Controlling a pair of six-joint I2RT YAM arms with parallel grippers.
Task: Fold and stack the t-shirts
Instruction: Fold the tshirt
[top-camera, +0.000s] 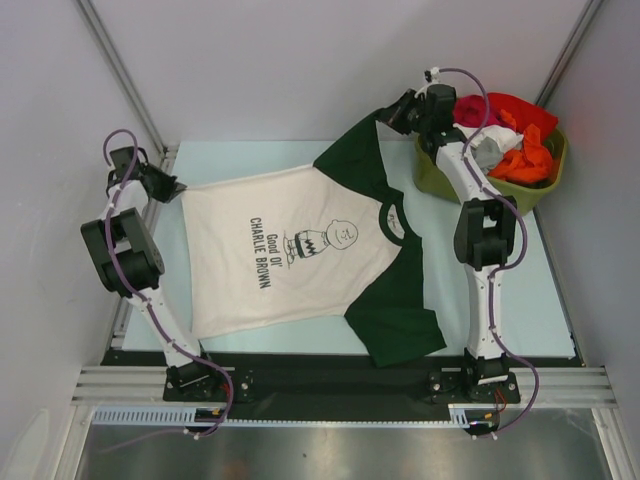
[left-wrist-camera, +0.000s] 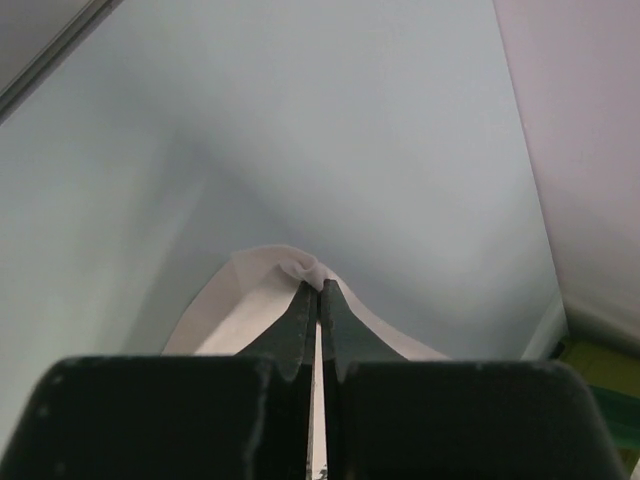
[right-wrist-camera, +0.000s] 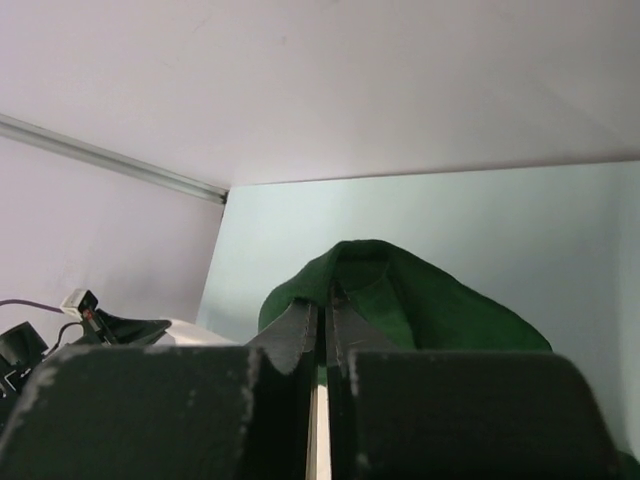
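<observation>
A cream-white t-shirt (top-camera: 290, 250) with dark green sleeves and black "Good Ol' Charlie Brown" lettering lies spread over the table, collar to the right. My left gripper (top-camera: 172, 188) is shut on the shirt's cream hem corner at the far left; the pinched cloth (left-wrist-camera: 300, 268) bunches at the fingertips. My right gripper (top-camera: 393, 115) is shut on the far green sleeve (top-camera: 355, 150); in the right wrist view the green cloth (right-wrist-camera: 400, 300) drapes over the tips. The near green sleeve (top-camera: 395, 325) lies flat toward the front edge.
An olive-green tub (top-camera: 445, 180) stands at the back right, holding red, orange and white garments (top-camera: 515, 140). White walls close in left, right and behind. The black rail (top-camera: 320, 375) runs along the table's near edge.
</observation>
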